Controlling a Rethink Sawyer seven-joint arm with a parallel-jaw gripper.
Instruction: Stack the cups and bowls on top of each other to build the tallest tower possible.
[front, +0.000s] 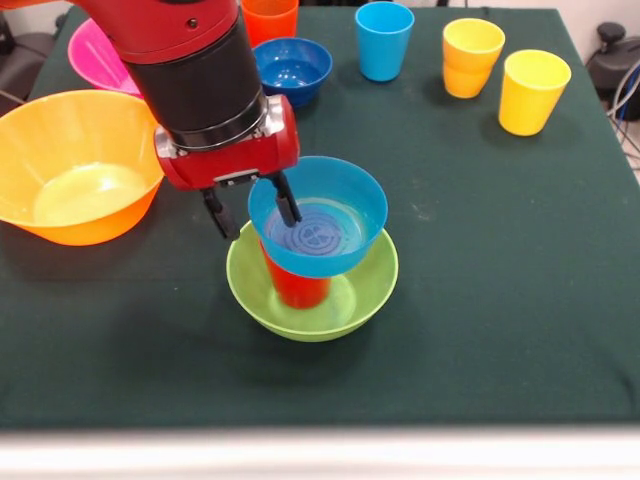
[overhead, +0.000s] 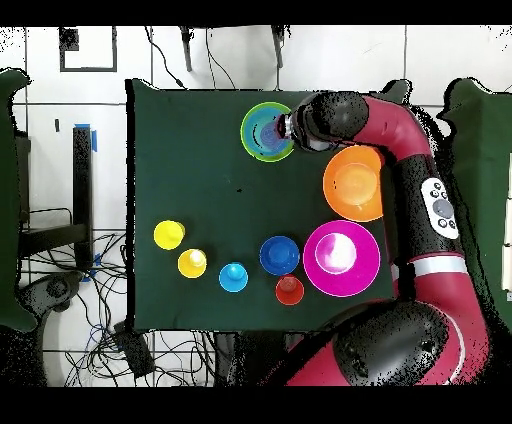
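From the front, the open gripper (front: 254, 211) straddles the rim of the light blue bowl (front: 322, 222), one finger inside and one outside, the bowl sitting atop the red cup (front: 297, 285) inside the green bowl (front: 352, 296). Overhead, that stack (overhead: 264, 131) sits near the table's far edge, the arm (overhead: 400, 130) reaching over the yellow-orange bowl (overhead: 353, 184).

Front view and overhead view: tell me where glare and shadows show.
Front view: bright glare pools inside the orange bowl, a soft sheen lies on the light blue bowl, and a faint shadow falls on the cloth below the green bowl. Overhead view: a white highlight washes out the pink bowl centre.
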